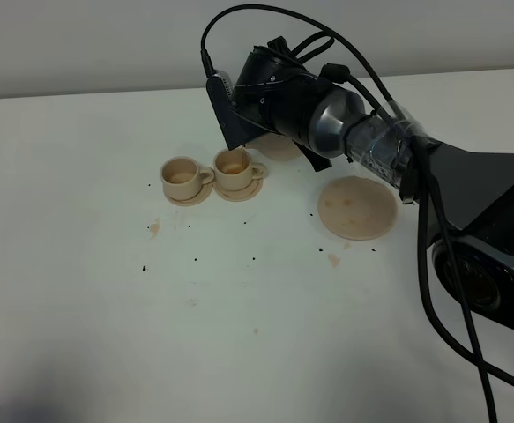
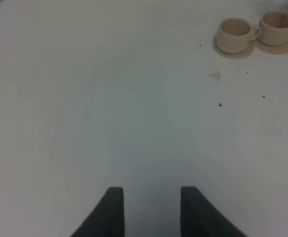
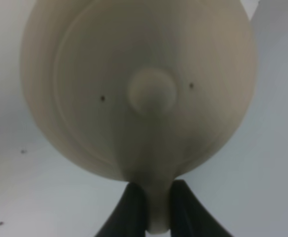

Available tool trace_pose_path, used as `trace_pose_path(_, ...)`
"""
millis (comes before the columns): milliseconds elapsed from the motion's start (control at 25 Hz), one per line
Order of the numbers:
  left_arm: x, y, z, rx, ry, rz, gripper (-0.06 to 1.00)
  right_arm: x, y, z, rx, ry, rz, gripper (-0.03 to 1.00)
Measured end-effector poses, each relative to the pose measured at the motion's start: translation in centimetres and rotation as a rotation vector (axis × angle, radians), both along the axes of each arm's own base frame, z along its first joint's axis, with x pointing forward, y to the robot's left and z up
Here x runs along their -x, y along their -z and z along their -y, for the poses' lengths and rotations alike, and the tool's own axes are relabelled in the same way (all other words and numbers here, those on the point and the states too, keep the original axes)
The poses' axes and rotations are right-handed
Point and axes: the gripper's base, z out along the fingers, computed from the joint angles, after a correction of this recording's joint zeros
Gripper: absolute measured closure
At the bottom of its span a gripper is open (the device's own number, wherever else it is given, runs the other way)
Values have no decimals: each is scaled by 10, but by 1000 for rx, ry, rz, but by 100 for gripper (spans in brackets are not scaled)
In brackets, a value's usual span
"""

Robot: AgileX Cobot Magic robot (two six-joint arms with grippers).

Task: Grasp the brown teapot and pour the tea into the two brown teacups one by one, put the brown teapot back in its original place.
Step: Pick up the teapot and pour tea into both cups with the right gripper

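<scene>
The brown teapot (image 3: pixel 139 84) fills the right wrist view, its lid and knob facing the camera. My right gripper (image 3: pixel 158 210) is shut on its loop handle. In the high view the right arm (image 1: pixel 327 119) hides most of the teapot (image 1: pixel 279 146), which hangs just behind the two brown teacups. The left teacup (image 1: pixel 180 173) and right teacup (image 1: pixel 233 164) stand side by side on their saucers, and brown liquid shows in the right one. The original place, a flat tan plate (image 1: pixel 357 208), lies bare to the right. My left gripper (image 2: pixel 151 212) is open over bare table, well away from the left cup (image 2: pixel 235 33) and right cup (image 2: pixel 278 27).
Small tea stains (image 1: pixel 154 227) and dark specks dot the white table (image 1: pixel 239 335) around and in front of the cups. Black cables (image 1: pixel 433 264) loop from the right arm down the right side.
</scene>
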Motion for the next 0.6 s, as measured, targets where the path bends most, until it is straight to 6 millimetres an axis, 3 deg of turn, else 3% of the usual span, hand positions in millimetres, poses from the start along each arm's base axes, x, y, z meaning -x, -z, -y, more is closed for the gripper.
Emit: trace_pose_path(600, 0, 0, 0, 0, 0, 0, 62, 2, -1, -3, 21, -25, 10, 84)
